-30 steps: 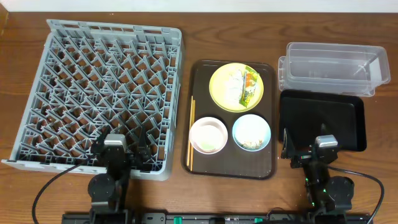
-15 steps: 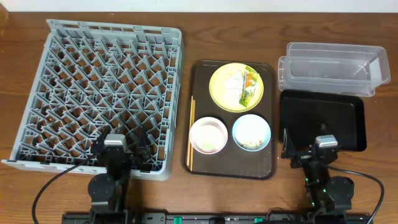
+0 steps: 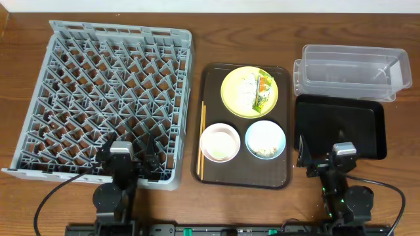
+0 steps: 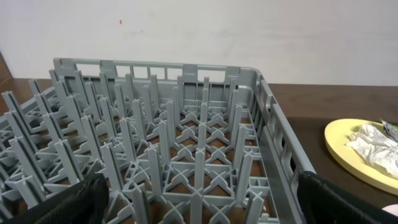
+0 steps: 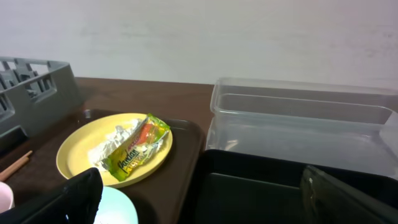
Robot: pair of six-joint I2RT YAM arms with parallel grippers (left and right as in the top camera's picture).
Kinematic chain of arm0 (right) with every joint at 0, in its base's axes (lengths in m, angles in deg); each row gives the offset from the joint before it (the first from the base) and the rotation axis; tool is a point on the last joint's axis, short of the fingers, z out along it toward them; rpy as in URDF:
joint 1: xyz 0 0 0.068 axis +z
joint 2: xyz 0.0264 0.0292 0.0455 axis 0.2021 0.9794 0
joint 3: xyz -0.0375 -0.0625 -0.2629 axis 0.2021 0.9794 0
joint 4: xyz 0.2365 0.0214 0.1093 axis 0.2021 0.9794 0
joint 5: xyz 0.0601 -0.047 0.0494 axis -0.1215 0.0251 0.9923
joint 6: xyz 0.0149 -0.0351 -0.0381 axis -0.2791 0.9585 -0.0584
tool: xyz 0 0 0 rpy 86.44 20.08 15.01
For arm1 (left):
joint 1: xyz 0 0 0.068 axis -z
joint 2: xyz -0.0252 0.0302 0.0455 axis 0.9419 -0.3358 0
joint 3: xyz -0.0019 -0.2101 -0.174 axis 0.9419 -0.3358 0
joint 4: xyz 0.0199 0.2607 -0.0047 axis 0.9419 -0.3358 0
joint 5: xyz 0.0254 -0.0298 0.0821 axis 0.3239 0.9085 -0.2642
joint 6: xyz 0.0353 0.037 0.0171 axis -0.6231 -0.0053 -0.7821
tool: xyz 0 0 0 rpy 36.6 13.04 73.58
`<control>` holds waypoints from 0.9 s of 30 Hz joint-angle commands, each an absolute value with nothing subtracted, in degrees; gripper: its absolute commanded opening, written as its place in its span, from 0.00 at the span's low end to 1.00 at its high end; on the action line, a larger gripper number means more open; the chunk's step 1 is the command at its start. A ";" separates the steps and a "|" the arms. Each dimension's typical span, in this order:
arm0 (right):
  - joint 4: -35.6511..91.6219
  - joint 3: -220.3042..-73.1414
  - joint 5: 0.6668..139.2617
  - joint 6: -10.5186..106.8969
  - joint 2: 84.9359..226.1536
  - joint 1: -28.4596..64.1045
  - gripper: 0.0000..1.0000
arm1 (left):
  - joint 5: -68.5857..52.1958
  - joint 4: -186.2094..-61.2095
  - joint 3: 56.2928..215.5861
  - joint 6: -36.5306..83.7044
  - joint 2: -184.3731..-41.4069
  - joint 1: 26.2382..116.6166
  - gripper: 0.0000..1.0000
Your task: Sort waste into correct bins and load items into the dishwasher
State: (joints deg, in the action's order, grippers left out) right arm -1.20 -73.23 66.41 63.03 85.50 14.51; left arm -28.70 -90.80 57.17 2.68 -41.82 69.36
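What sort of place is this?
Probably a test bench staged for dish-clearing, not a kitchen: grey plastic pegged dish rack, littered round pale yellow plate on a dark brown tray, plain white wall.

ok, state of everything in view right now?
dish rack, empty
yellow plate, on brown tray, holds napkin and wrapper
white bowl, upright, looks empty
blue bowl, upright, crumbs inside
chopsticks, flat along brown tray's left edge
clear tub, empty
black tray, empty
left gripper, open, holding nothing
right gripper, open, holding nothing
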 commanded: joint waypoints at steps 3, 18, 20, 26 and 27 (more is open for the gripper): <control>-1.36 -73.16 66.67 63.18 85.26 14.71 0.99 | -27.49 -92.66 56.29 3.31 -41.54 69.49 0.97; 11.08 -96.83 67.00 57.19 111.23 14.69 0.99 | -27.91 -116.99 81.67 7.99 -62.94 69.47 0.97; 15.28 -103.76 68.14 57.26 118.27 14.69 0.99 | -27.91 -121.53 86.63 7.99 -67.98 69.47 0.97; 32.54 -126.34 73.84 62.02 140.08 14.69 0.99 | -28.35 -135.37 100.33 8.01 -82.61 69.47 0.97; 35.91 -129.82 73.82 62.20 143.14 14.69 0.99 | -28.35 -137.62 102.41 8.01 -84.99 69.47 0.97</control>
State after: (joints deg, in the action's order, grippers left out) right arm 30.53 -120.55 70.52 59.36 135.47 14.53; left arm -28.30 -134.04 96.55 7.18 -79.88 69.36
